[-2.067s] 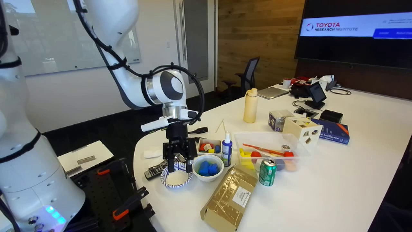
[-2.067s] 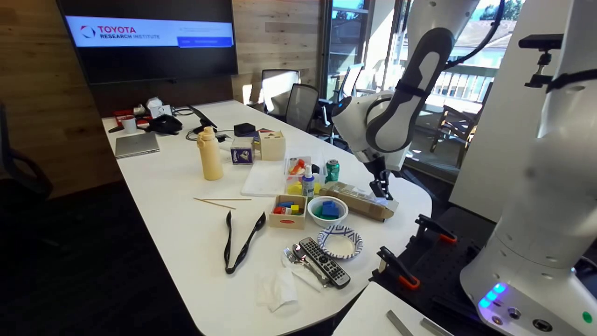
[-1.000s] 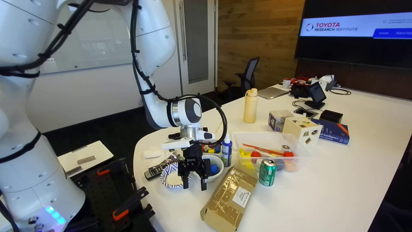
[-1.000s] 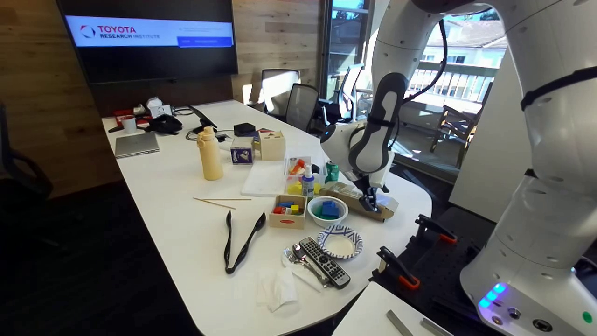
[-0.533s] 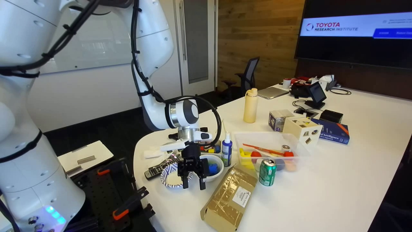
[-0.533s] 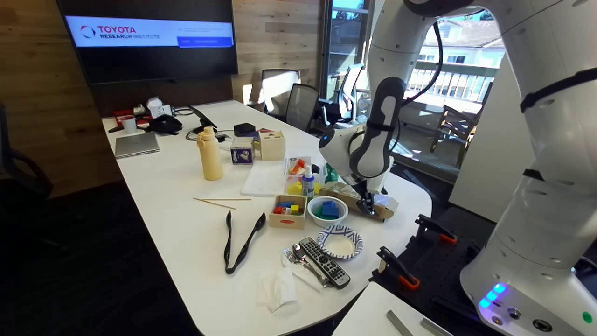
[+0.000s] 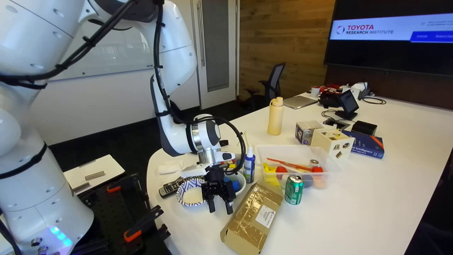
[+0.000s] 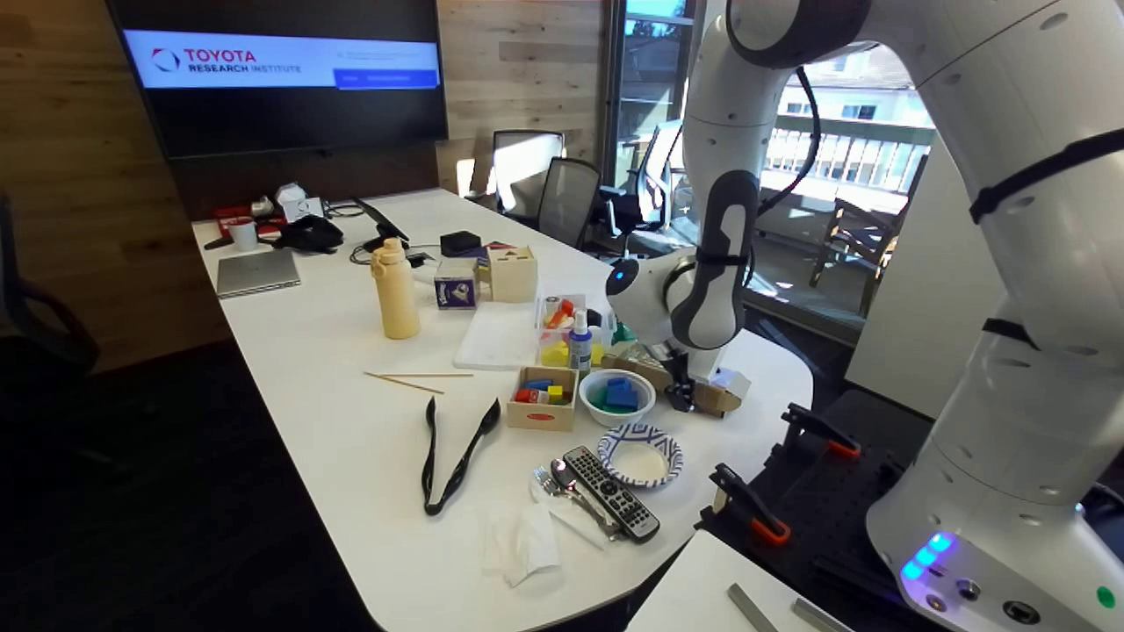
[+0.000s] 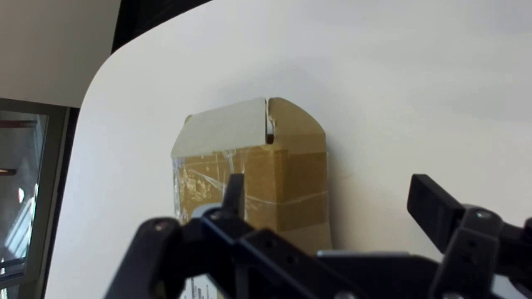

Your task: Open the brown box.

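Brown cardboard box (image 7: 249, 219) on desk (image 7: 339, 221), near the wide-spread, empty end effector (image 7: 221, 209), could be shoved instead of opened if its end flap (image 9: 222, 128) is missed and side wall (image 9: 301, 189) pushed.

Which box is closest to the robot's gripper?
The long brown cardboard box: the gripper hangs close by it. The little wooden box, the purple tissue box and the cream box with shaped holes are all farther away.

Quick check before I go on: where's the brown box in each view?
In an exterior view: brown box, lower middle, right of the fingers.
In an exterior view: brown box, right of centre, partly behind the fingers.
Wrist view: brown box, middle, partly behind the fingers.
Shared landmark: the fingers.
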Tool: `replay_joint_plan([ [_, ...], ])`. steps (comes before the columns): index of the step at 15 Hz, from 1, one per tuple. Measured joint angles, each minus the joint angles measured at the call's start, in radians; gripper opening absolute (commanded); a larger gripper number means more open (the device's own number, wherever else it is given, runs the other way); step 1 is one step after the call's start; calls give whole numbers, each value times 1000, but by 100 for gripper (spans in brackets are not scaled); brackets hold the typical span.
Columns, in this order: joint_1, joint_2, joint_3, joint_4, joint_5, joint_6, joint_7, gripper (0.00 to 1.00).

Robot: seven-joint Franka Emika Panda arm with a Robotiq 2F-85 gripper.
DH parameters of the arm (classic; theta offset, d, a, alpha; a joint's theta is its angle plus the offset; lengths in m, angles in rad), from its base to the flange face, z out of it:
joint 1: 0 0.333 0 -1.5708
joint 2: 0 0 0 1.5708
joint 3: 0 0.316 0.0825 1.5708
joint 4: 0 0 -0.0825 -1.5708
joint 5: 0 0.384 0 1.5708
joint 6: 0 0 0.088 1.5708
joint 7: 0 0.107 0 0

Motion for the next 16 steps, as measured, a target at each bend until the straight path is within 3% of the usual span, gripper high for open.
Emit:
replay_joint_plan([
  [16,-5,121,-18,118,-224,47,273,100],
])
